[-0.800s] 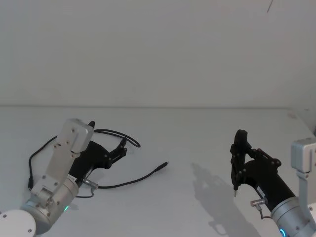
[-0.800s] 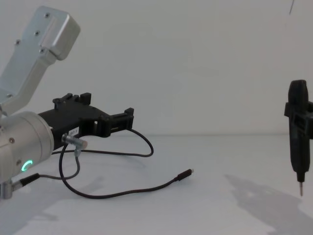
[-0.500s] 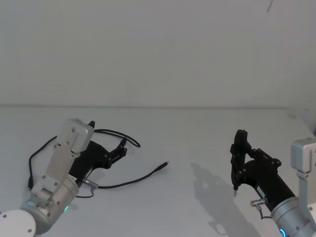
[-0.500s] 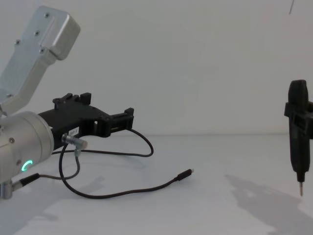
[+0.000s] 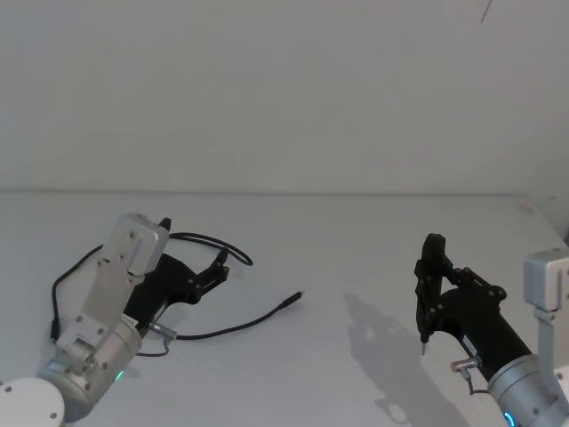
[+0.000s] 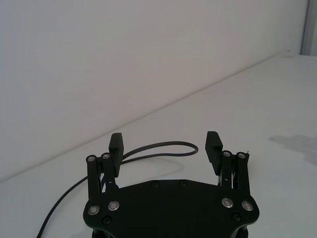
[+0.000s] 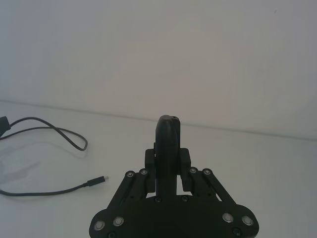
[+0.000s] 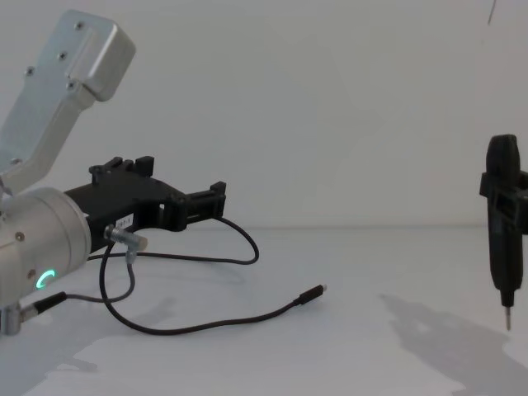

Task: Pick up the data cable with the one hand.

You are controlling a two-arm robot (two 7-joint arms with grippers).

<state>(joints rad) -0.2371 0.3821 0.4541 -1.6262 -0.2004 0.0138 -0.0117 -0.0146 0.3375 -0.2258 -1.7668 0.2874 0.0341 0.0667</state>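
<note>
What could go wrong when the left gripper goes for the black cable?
The open left gripper hangs over the long thin black data cable lying on the white table; its fingers could scrape the table or close on nothing. The short grey wire at its wrist dangles near the cable and might snag.

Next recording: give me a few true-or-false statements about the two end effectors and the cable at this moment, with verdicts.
1. The black two-fingered left end effector has its fingers spread open. True.
2. The long thin black data cable hangs lifted off the white table. False: it lies looped on the table, plug end free.
3. The black right end effector is shut on a tool. True.
4. The right end effector grips the cable's plug. False: it holds a black pen-like tool and stands well apart from the cable, on the robot's right.
</note>
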